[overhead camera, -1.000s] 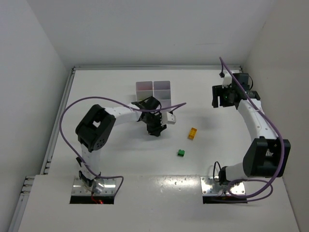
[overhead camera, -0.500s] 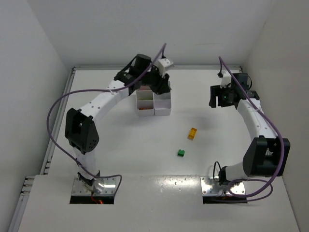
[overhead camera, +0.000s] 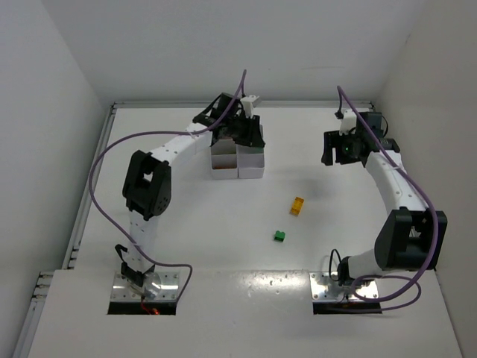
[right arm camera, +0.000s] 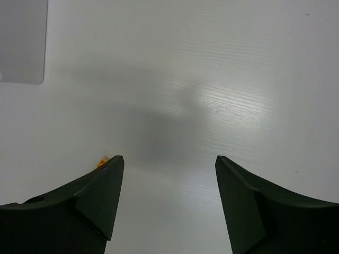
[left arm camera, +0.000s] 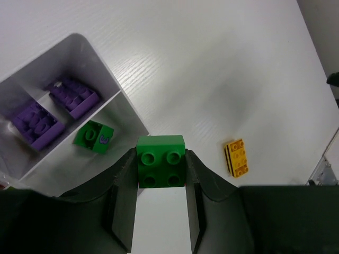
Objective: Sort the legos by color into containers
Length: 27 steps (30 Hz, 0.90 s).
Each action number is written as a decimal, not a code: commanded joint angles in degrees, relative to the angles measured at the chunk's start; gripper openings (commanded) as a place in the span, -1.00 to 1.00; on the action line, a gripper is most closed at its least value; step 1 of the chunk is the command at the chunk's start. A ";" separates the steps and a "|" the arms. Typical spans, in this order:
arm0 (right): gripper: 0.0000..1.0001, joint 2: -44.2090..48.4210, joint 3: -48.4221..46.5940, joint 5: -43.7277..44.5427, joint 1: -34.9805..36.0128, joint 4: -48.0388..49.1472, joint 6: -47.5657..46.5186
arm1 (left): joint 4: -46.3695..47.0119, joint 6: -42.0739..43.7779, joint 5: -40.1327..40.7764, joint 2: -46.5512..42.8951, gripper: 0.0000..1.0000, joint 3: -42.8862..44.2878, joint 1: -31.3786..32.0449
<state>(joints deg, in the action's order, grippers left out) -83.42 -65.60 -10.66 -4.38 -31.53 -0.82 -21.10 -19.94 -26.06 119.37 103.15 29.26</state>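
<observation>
In the left wrist view my left gripper (left arm camera: pixel 160 157) is shut on a green lego (left arm camera: pixel 161 168) with its four studs facing the camera. It hangs just beside the corner of the white containers (left arm camera: pixel 128 112). One compartment holds two purple legos (left arm camera: pixel 71 95); the one beside it holds another green lego (left arm camera: pixel 93 136). From above, the left gripper (overhead camera: pixel 246 133) sits over the far side of the containers (overhead camera: pixel 237 170). A yellow-orange lego (overhead camera: pixel 297 206) and a green lego (overhead camera: pixel 279 236) lie on the table. My right gripper (overhead camera: pixel 339 149) hovers open at the right, holding nothing.
The white walls close the table in at the back and sides. In the right wrist view a pale grey rectangle (right arm camera: pixel 21 39) fills the top left corner, and a sliver of the yellow-orange lego (right arm camera: pixel 101 160) peeks past the left finger.
The left arm swung from the middle of the table back to the containers, carrying the green lego. The right arm has barely moved.
</observation>
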 commanded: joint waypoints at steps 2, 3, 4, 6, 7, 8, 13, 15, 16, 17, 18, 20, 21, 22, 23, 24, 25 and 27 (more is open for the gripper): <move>0.41 0.10 -2.34 -0.59 -0.19 1.91 1.00 | 4.14 -5.19 0.48 -0.11 -1.00 3.81 -0.25; 0.41 0.10 -2.34 -0.59 -0.19 1.91 1.00 | 4.66 -5.19 0.49 -0.10 -1.00 3.81 -0.77; 0.41 0.10 -2.34 -0.59 -0.19 1.91 1.00 | 4.67 -5.80 2.23 0.50 -1.00 3.81 -0.78; 0.41 0.10 -2.34 -0.59 -0.19 1.91 1.00 | 4.67 -6.42 3.30 1.04 -1.00 4.33 -1.31; 0.41 0.10 -2.34 -0.59 -0.19 1.91 1.00 | 4.67 -6.42 4.17 1.56 -1.00 4.34 -1.31; 0.41 0.10 -2.34 -0.59 -0.19 1.91 1.00 | 4.67 -6.42 4.18 1.57 -1.00 4.34 -1.31; 0.41 0.10 -2.34 -0.59 -0.19 1.91 0.47 | 4.14 -5.90 6.64 2.09 -1.00 3.81 -1.83; 0.41 0.10 -2.34 -0.59 -0.19 1.91 0.47 | 3.61 -5.90 7.17 2.09 -1.00 3.81 -1.83; 0.41 -0.43 -2.34 -0.59 -0.19 1.91 0.47 | 3.61 -5.37 7.17 2.09 -1.00 3.81 -1.83; 0.41 -0.43 -2.34 -0.59 -0.19 1.91 0.47 | 3.61 -5.37 7.17 2.09 -1.00 3.20 -1.83; 0.41 -0.43 -2.34 -0.59 -0.19 1.91 0.47 | 3.09 -5.37 7.17 2.09 -1.00 3.19 -1.83; 0.41 -0.43 -2.34 -0.59 -0.19 1.91 0.47 | 2.56 -4.85 7.70 2.09 -1.00 2.67 -2.36; 0.41 -1.04 -2.86 -0.59 -0.19 1.91 0.47 | 2.56 -4.84 7.70 2.09 -1.00 2.67 -2.36; 0.41 -1.05 -2.86 -0.59 -0.19 1.91 0.47 | 2.56 -4.84 7.70 2.09 -1.00 2.67 -2.36; 0.41 -1.05 -2.86 -0.59 -0.19 1.91 0.47 | 2.56 -4.32 7.70 2.09 -1.00 2.14 -2.36; 0.41 -1.57 -2.86 -0.59 -0.19 1.91 0.47 | 2.56 -4.31 7.70 2.09 -1.00 2.14 -2.36; 0.41 -1.57 -3.39 -0.59 -0.19 1.91 0.47 | 2.56 -4.31 7.70 2.09 -1.00 1.53 -2.36; 0.41 -1.57 -3.39 -0.59 -0.19 1.91 0.47 | 2.03 -4.31 7.70 2.09 -1.00 0.91 -2.36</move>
<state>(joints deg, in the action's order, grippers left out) -84.86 -66.17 -10.70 -4.38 -31.51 -0.82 -18.76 -24.45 -18.72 121.45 105.12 27.53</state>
